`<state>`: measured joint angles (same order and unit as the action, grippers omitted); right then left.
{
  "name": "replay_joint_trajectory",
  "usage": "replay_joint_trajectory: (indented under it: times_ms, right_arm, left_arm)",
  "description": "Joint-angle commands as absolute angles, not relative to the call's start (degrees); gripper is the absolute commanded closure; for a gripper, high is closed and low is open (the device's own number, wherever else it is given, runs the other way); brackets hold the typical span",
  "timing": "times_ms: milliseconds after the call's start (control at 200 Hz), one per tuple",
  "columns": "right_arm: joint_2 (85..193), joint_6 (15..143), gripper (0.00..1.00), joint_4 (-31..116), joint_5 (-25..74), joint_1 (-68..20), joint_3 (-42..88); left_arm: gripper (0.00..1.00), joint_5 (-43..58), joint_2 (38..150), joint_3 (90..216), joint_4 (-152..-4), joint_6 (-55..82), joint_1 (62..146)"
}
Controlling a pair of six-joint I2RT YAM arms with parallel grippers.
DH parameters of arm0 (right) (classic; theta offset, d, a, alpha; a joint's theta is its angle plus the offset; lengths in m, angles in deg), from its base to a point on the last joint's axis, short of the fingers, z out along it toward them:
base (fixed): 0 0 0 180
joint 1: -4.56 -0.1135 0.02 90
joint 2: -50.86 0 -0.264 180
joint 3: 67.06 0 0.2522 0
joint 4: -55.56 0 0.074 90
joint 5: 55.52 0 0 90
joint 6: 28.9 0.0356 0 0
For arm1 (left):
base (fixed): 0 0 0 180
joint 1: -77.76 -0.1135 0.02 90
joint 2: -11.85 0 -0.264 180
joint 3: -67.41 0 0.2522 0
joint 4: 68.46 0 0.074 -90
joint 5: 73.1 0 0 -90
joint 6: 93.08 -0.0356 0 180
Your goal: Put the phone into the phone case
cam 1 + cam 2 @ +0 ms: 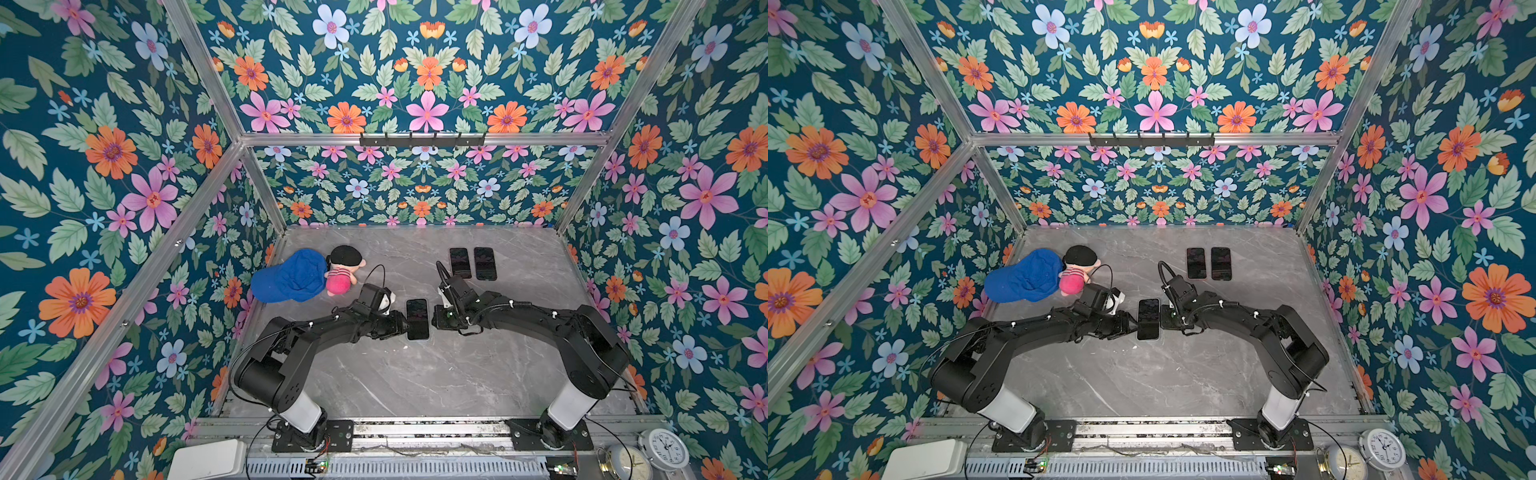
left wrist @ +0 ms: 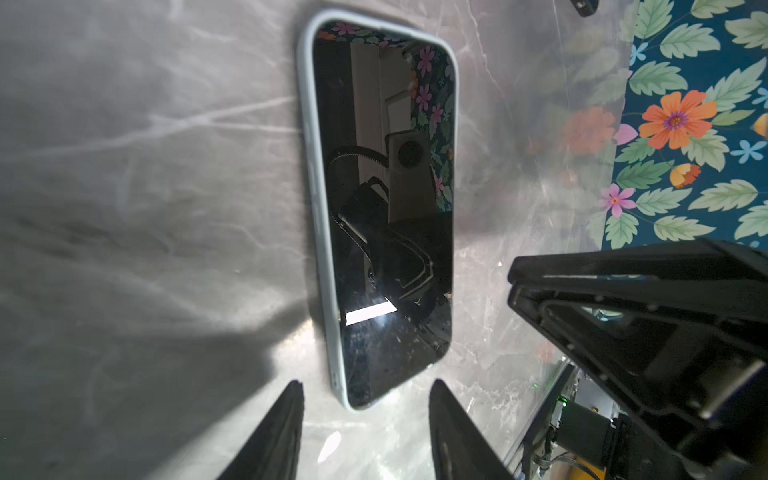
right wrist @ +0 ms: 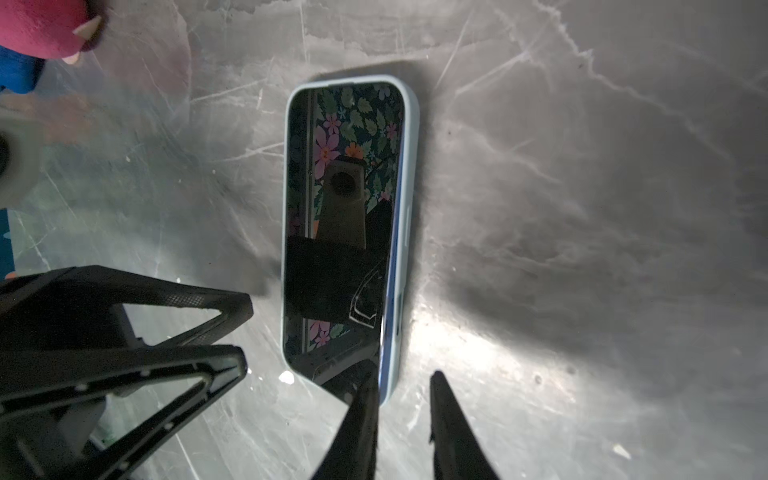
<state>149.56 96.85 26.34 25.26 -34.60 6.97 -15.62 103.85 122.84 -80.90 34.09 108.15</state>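
The table point(image 1: 415, 374) is carrying the phone case point(image 2: 320, 208) flat between my two claws, and the phone point(image 2: 386, 208) is sitting screen-up inside it. I'm judging the insertion nearly done. The long edge by the right claw point(image 3: 405, 370) may be riding proud and needing a press. Its jaws are standing slightly apart around that edge. The left claw point(image 2: 365, 382) is gaping, with the case just ahead of it.

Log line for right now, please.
phone: screen up in phone case on table, flush fit unclear | left gripper: open, beside it | right gripper: open, opposite side
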Motion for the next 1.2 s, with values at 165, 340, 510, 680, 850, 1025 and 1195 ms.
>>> replay_joint_trajectory:
  times_ms: [165, 340, 510, 680, 850, 1025, 1195]
  right_arm:
    - [151.18, 96.67, 0.75, 28.01, 19.13, -34.72, 6.21]
    - [152.09, 98.51, 0.74, 31.88, 13.66, -33.92, 4.10]
    - [152.95, 98.85, 0.74, 32.81, 12.38, -33.76, 3.36]
    - [153.96, 99.59, 0.76, 34.06, 11.02, -33.76, 2.36]
    - [154.22, 100.12, 0.77, 34.94, 10.23, -33.76, 1.42]
    - [154.49, 100.65, 0.83, 36.51, 9.27, -33.76, 0.79]
    - [154.85, 100.88, 0.87, 37.54, 9.24, -33.75, 0.17]
  left_arm:
    - [0.49, -19.50, 104.89, 121.25, -78.18, 36.16, 108.37]
    - [0.53, -20.61, 104.53, 119.81, -76.54, 37.95, 108.96]
    - [0.56, -21.16, 104.83, 118.50, -74.27, 39.14, 109.38]
    - [0.58, -21.25, 105.49, 117.99, -73.19, 39.37, 109.56]
    - [0.59, -21.42, 106.30, 117.09, -71.38, 40.20, 109.67]
    - [0.60, -21.39, 106.50, 116.85, -70.36, 40.88, 109.95]
    - [0.60, -21.33, 106.77, 116.76, -69.56, 41.30, 110.18]
